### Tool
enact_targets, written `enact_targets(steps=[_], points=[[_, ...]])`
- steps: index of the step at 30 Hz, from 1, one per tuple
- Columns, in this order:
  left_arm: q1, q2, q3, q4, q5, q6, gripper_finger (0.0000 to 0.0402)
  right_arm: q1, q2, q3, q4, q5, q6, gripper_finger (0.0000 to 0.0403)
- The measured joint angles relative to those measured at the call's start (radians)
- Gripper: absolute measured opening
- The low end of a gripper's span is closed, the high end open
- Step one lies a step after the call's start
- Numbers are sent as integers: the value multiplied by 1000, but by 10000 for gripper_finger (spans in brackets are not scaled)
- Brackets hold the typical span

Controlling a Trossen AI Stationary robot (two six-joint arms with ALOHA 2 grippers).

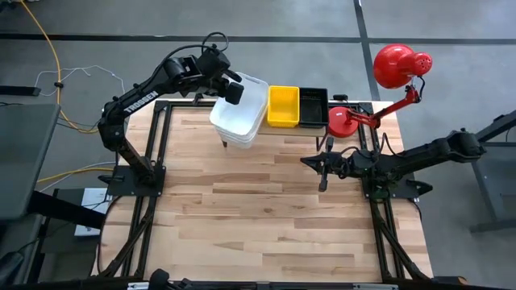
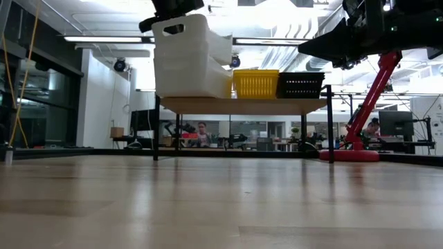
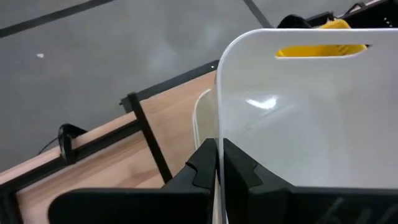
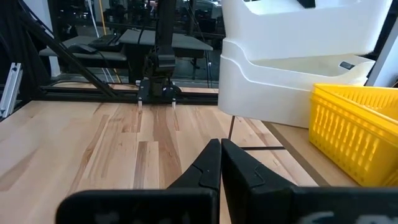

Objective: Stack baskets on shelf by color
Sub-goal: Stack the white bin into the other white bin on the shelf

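We see the top white basket (image 1: 239, 113) tilted, sitting in the lower white basket (image 4: 273, 87) on the shelf (image 2: 242, 105), at its left end. The left gripper (image 3: 219, 163) is pinched on this top basket's left long side wall, holding it from above. Just beyond it stand the yellow basket (image 1: 283, 105) and then the black basket (image 1: 313, 107). The right gripper (image 1: 311, 162), fingers together and empty, hovers over the table (image 1: 266, 201), in front of the shelf.

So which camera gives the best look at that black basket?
The high view: the black basket shows whole from above, beside the yellow basket on the shelf. The low view shows only its side wall. The left wrist view shows just a bit of it, the right wrist view none.
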Motion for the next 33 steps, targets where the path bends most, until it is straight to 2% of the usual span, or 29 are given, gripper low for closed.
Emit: enact_targets(steps=[15,20,29,33], points=[[0,0,0,17,21,63,9,0,0,0,0,0,1,0],[-1,0,0,43,32,64,37,0,0,0,0,0,1,0],[-1,0,0,70,33,74,110,0,0,0,0,0,0,0],[-2,0,43,68,41,89,136,0,0,0,-1,0,0,0]])
